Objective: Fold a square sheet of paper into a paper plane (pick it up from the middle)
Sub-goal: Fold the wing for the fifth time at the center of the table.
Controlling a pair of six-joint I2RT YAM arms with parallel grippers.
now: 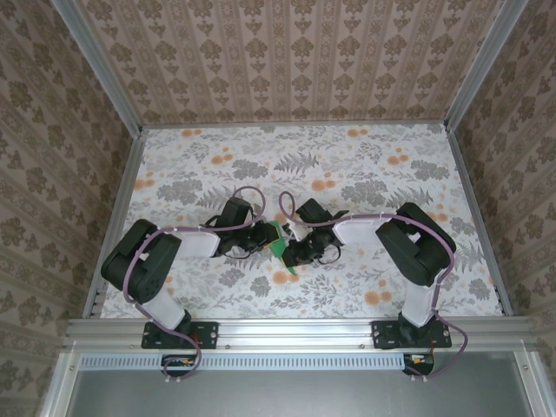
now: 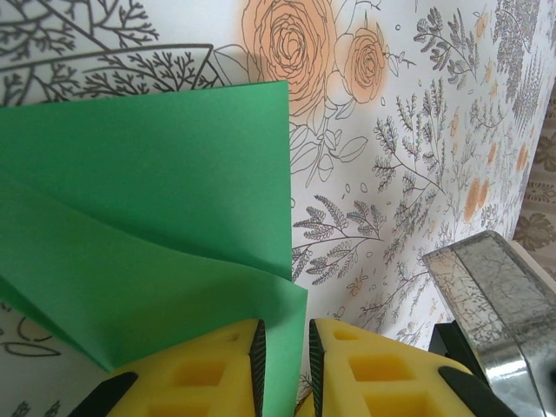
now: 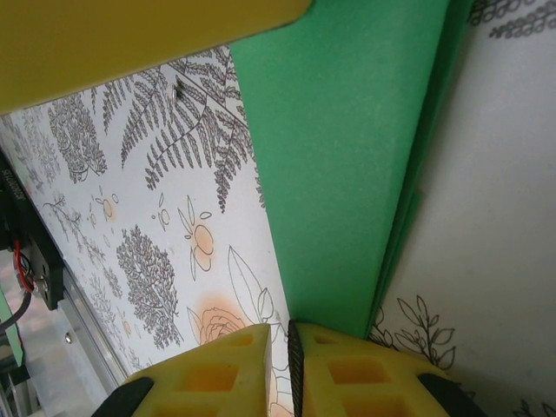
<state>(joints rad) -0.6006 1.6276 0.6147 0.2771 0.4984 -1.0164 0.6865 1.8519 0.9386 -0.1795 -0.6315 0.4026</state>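
Sheet of green paper [image 2: 148, 174], part-folded, with parted fingers of left tool [image 2: 287, 347] and right tool [image 3: 282, 339] at it from opposite sides at middle of table [image 1: 365, 156]; likely to steady layers for creasing.

Patterned walls [image 1: 295, 61] enclose a floral table [image 1: 365, 161]

Beige damask wallpaper covers the three sides in view. The table wears a white cover printed with grey ferns and orange roses. An aluminium rail [image 1: 295, 331] runs along its near edge, slanting metal posts [image 1: 97, 61] mark the back corners, and the light is even.
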